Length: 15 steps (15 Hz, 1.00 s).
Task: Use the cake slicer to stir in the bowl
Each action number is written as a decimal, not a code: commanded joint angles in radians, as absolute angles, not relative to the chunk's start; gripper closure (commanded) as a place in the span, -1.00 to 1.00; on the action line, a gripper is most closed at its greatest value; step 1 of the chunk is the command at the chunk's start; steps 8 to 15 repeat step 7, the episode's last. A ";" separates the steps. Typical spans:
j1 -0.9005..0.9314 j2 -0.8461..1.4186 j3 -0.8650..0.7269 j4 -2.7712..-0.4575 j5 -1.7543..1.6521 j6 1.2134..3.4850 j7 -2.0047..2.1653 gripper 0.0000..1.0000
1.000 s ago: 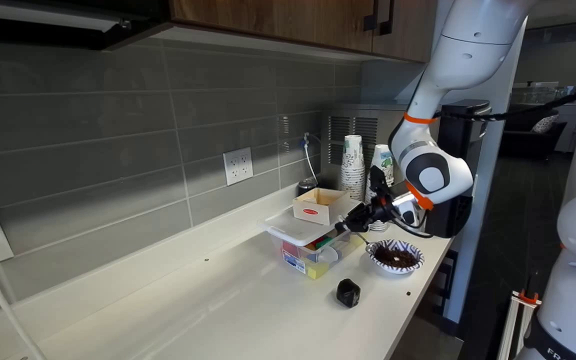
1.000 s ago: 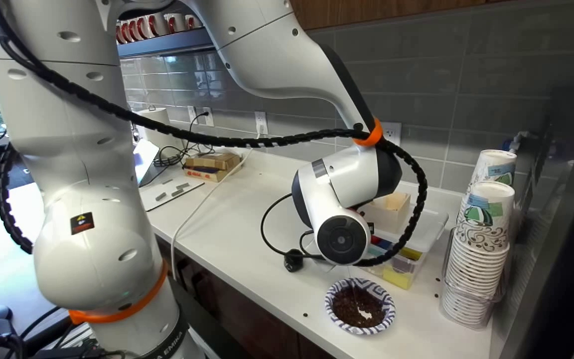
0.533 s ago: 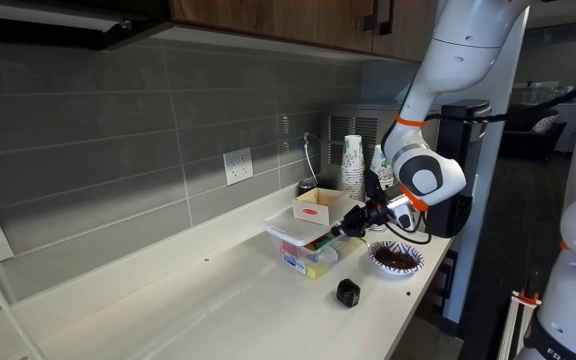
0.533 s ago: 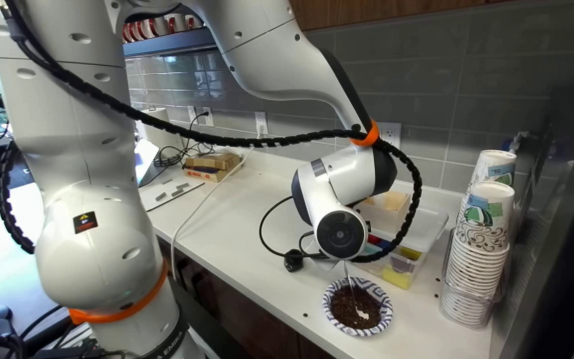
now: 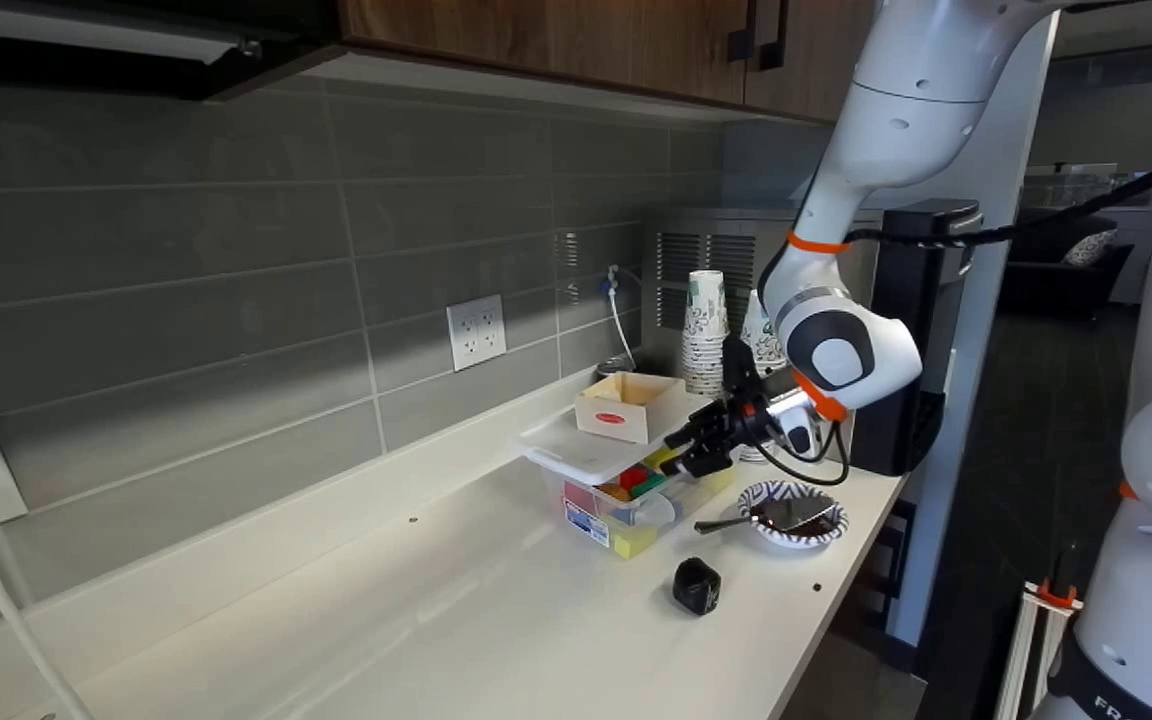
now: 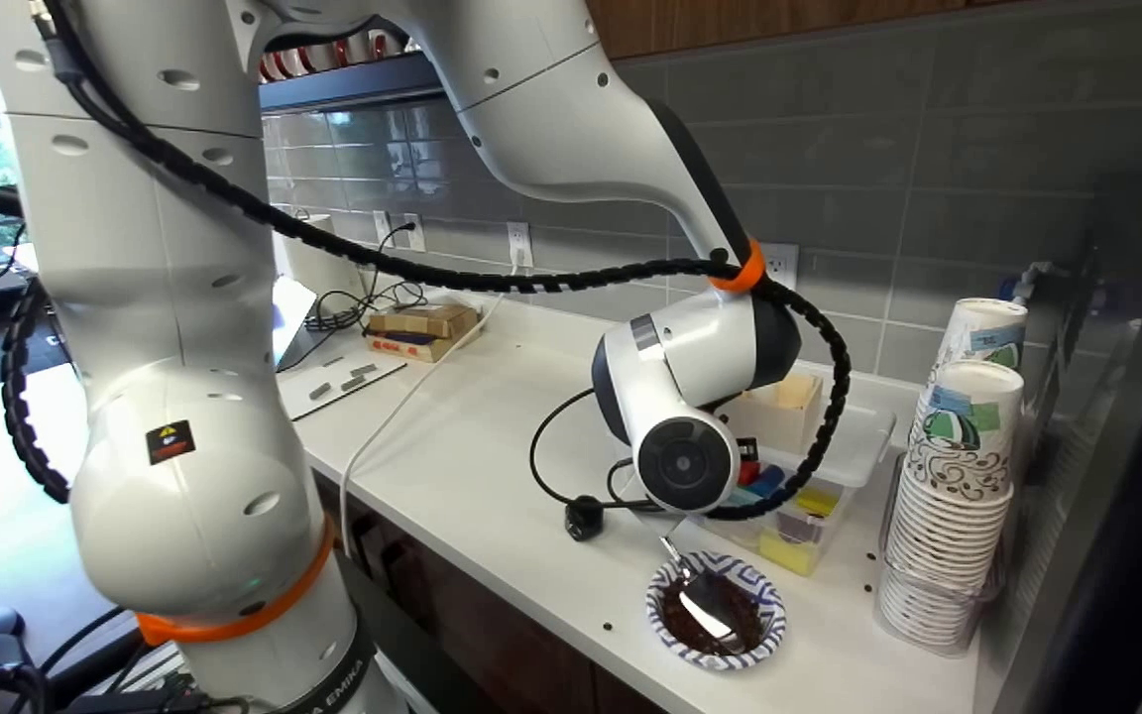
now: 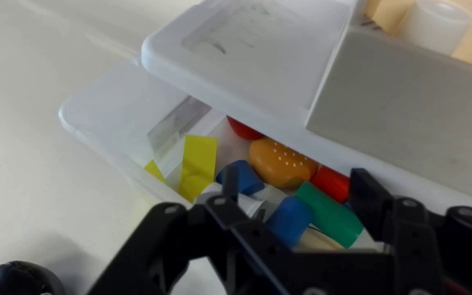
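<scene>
The metal cake slicer [image 5: 798, 513] lies across the patterned bowl [image 5: 774, 490], its blade over the dark contents. Its handle [image 5: 721, 524] sticks out past the rim toward the plastic tub. In an exterior view the slicer [image 6: 713, 605] again rests in the bowl [image 6: 663, 633], its blade shining. My gripper [image 5: 673, 453] stands open above the tub's side, up and away from the slicer. In the wrist view the gripper [image 7: 297, 187] has its fingers wide apart, nothing between them; toy pieces show in the tub beyond. Neither slicer nor bowl appears in the wrist view.
A clear tub [image 5: 591, 507] of toy pieces sits beside the bowl, its lid [image 5: 566, 448] askew with a small wooden box [image 5: 614, 416] on top. A black object [image 5: 696, 586] lies in front. Paper cup stacks [image 6: 958, 516] stand close to the bowl.
The gripper has opened and let go of the slicer, which has dropped across the bowl. The arm has shifted slightly toward the tub, and the lid and wooden box have moved a little.
</scene>
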State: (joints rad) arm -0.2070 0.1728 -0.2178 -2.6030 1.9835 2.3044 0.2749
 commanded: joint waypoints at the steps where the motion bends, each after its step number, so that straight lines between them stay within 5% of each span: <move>1: -0.193 0.217 -0.213 -2.577 2.015 2.335 0.254 -0.99; 15: -0.186 0.229 -0.209 -2.558 2.019 2.352 0.274 -1.00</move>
